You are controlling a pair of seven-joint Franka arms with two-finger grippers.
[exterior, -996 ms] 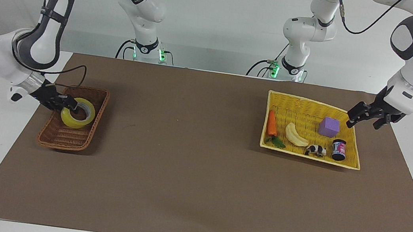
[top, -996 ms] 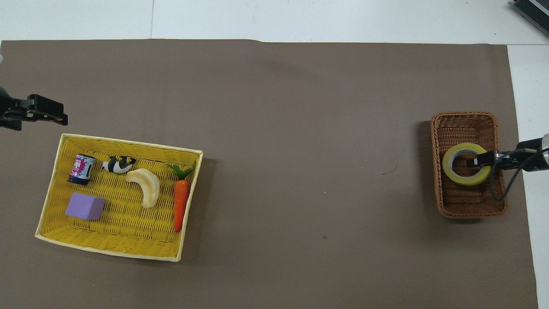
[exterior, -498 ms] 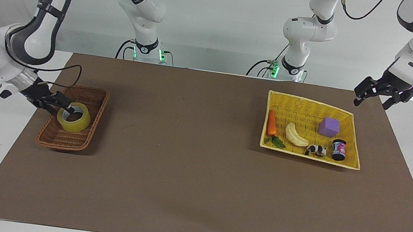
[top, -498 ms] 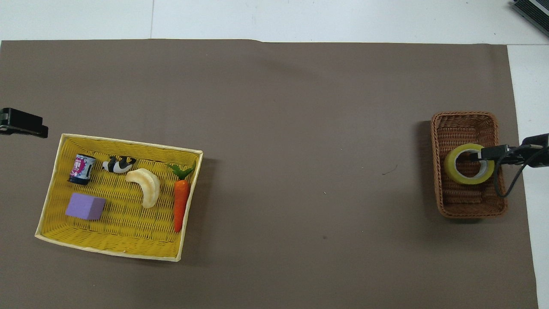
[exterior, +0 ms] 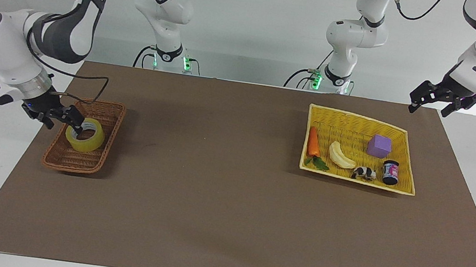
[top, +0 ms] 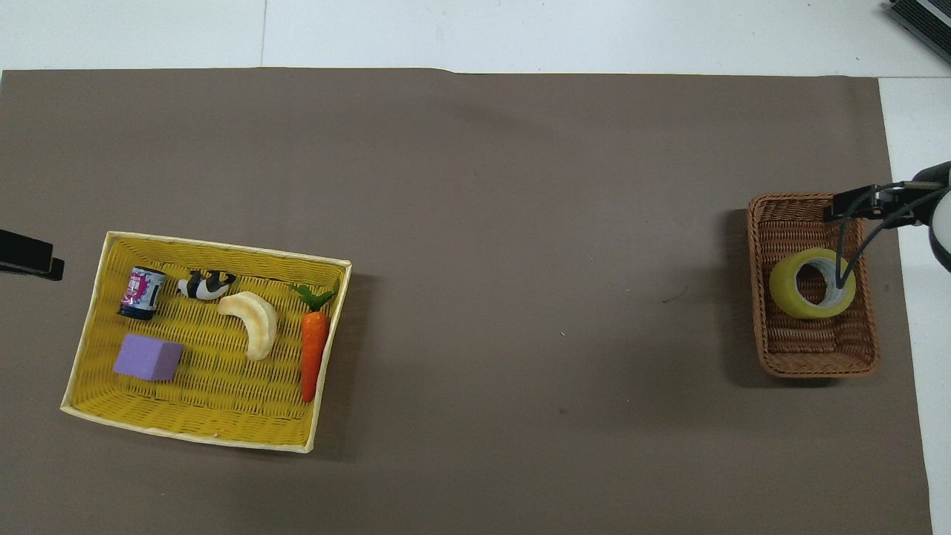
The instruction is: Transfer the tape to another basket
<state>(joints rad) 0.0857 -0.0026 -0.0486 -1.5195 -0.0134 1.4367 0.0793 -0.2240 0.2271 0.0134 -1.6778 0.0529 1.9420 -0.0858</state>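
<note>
The yellow tape (exterior: 85, 135) lies tilted in the dark-brown wicker basket (exterior: 72, 167) at the right arm's end of the table. It also shows in the overhead view (top: 812, 284) in the basket (top: 817, 368). My right gripper (exterior: 63, 123) is open and empty. It is over the basket's rim, raised well above the tape and not holding it; in the overhead view it (top: 847, 206) is over a corner of the rim. My left gripper (exterior: 433, 100) is open and empty, raised over the table's corner at the left arm's end.
A bright-yellow basket (exterior: 360, 116) near the left arm's end holds a carrot (exterior: 313, 142), a peeled banana (exterior: 340, 155), a purple block (exterior: 379, 146), a small jar (exterior: 390, 172) and a cow figure (exterior: 364, 173). A brown mat (exterior: 212, 185) covers the table.
My right gripper has let go of the tape and risen above the basket's rim. The tape has settled in the brown basket. My left gripper has risen away from the yellow basket.
</note>
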